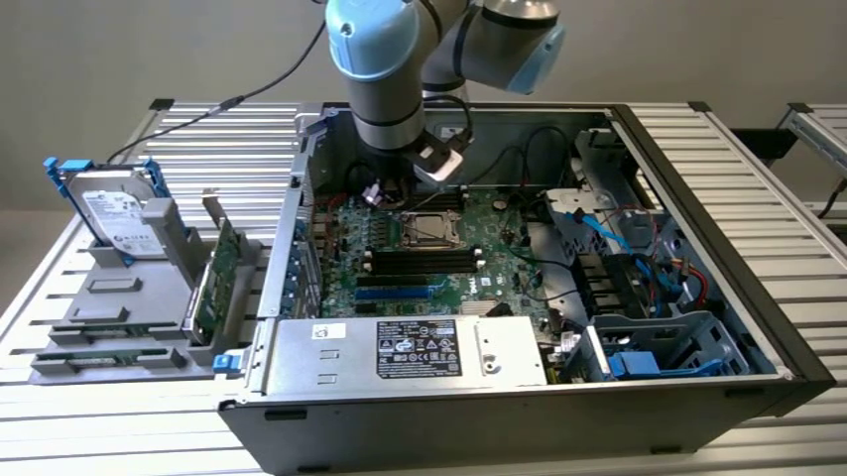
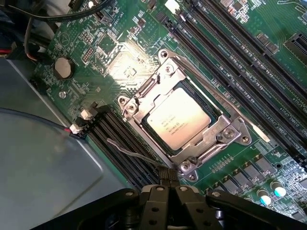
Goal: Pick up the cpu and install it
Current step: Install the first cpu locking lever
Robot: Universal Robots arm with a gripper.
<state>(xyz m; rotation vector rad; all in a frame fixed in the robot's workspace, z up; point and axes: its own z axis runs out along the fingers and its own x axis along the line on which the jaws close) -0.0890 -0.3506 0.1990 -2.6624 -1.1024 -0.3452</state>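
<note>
The cpu [image 2: 177,119] lies flat in the motherboard socket, its dull silver top framed by the metal load plate [image 2: 158,79]. In the exterior view the cpu [image 1: 426,230] sits mid-board inside the open computer case. My gripper [image 2: 168,184] is shut just beside the socket's corner, where a thin wire socket lever [image 2: 129,151] runs up to its fingertips; whether the lever is pinched I cannot tell. From the exterior view the gripper [image 1: 384,195] hangs low over the board, just to the exterior view's left of the socket and slightly behind it.
Black memory slots [image 2: 230,52] run beside the socket. A coin battery [image 2: 63,68] and a grey curved housing [image 2: 43,163] lie close by. The power supply [image 1: 411,347], blue cables [image 1: 616,233] and case walls [image 1: 715,198] hem the board in. A hard drive [image 1: 113,213] and green cards [image 1: 218,268] stand outside.
</note>
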